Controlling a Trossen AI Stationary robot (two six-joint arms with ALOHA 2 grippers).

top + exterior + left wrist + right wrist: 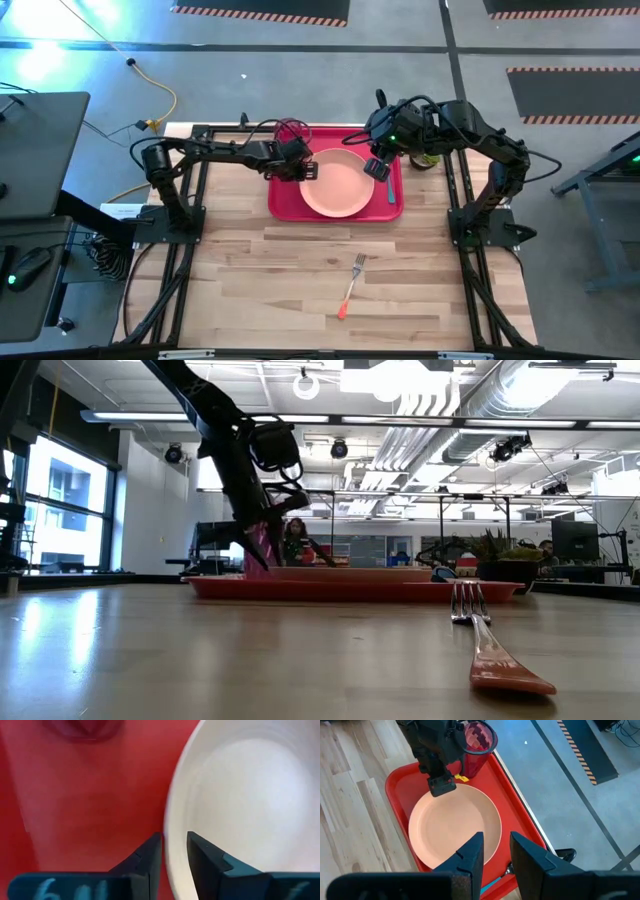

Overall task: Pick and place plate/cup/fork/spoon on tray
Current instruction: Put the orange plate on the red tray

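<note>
Left tool (306, 171) narrow at the plate (335, 184) rim, right tool (492, 855) narrow, spoon (391, 190) mostly hidden beneath it.

1. This is a robotics lab or industrial workshop hall: exposed ducts (520, 400) and strip lights run under a high open ceiling.
2. The grey concrete floor (300, 75) carries hazard-striped mats (262, 12) and a yellow cable (160, 95).
3. A wooden table (300, 270) sits in a black metal frame (180, 215) that carries the arms.
4. Beside the table's left edge stands a desk with a mouse (30, 265).
5. Monitors (575, 540) and workstations fill the background.
</note>
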